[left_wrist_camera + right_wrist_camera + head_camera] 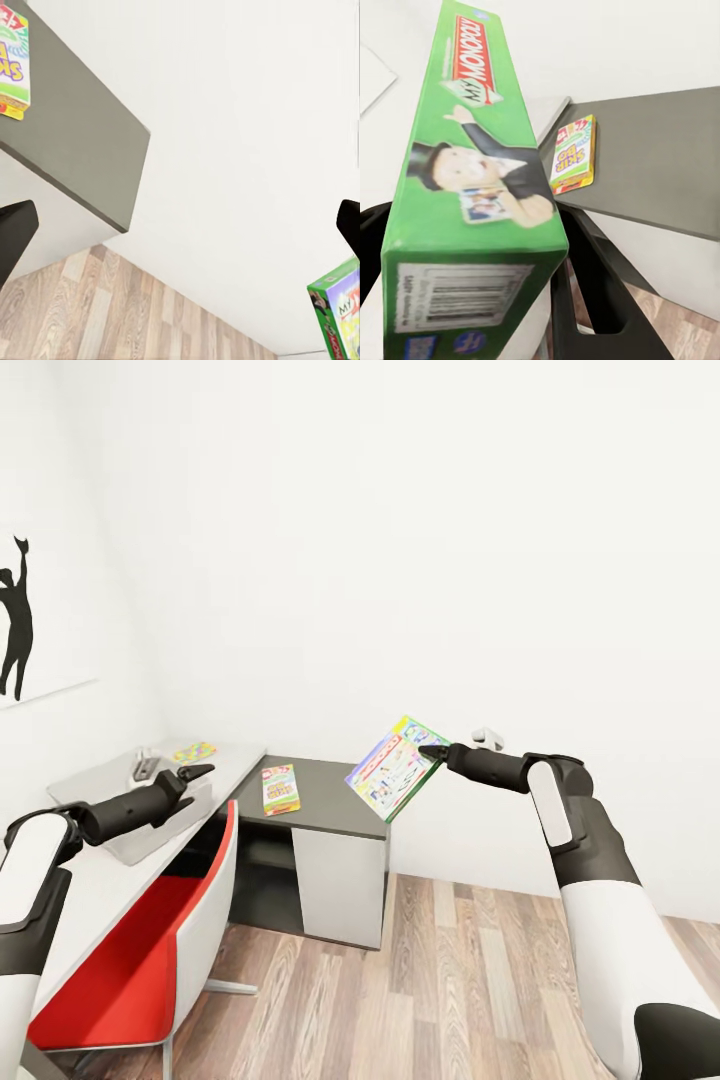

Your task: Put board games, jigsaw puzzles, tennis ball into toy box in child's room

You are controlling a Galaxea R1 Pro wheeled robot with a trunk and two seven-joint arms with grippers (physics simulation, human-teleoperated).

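Observation:
My right gripper [432,752] is shut on the green-edged Monopoly board game [395,768], holding it tilted in the air beside the right end of the table's dark grey section [330,805]. In the right wrist view the box [472,172] sits between the black fingers [592,300]. The Skip-Bo board game [280,788] [574,154] [13,64] lies flat on that dark top. A jigsaw puzzle [193,752] lies on the light grey table top by the wall. My left gripper [195,772] [180,225] hovers open and empty over the light grey toy box [135,847].
A red and white chair [130,960] is pushed against the table at the lower left. Wood-plank floor [450,980] is open in front of the white cabinet side [340,890]. A black player silhouette [15,620] hangs on the left wall.

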